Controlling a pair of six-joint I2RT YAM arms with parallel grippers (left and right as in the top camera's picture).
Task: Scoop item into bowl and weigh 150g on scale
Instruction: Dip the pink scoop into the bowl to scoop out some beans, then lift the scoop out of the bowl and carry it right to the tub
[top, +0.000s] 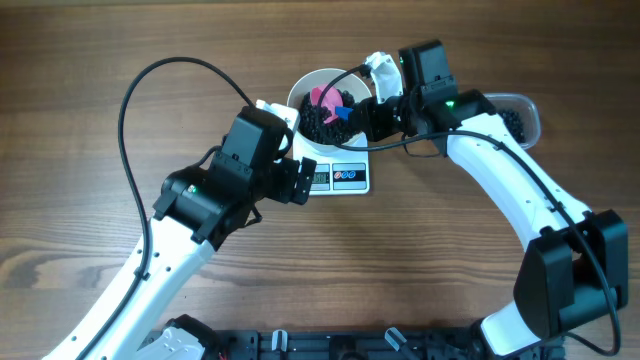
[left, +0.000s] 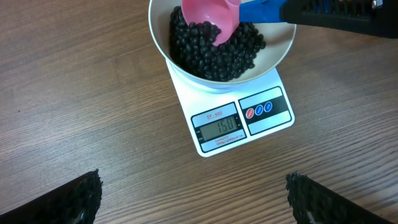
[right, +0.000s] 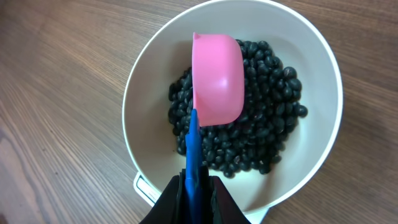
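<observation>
Pellets (right: 267, 81) piled in bowl (right: 149, 81) on scale (left: 186, 102), w/ pink scoop (right: 217, 74) over them in R jaws.

R jaws are clamped tight on scoop's blue handle (right: 193, 149), just outside bowl rim. Scoop head reaches in over the rim & sits tilted at top of the pile, approx mid-bowl, pellets dark around it. Bowl sits on scale platform & hides most of it; display (left: 217, 126) reads 150, red & blue buttons (left: 259, 111) beside it. L jaws spread fully wide, holding nothing, fingertips (left: 74, 199) at bottom corners of L wrist view, over bare worktop (left: 93, 93) on display side of scale, clear of bowl & pellets. Clear tub (top: 535, 115) w/ more pellets lies on far side of R arm from bowl.
</observation>
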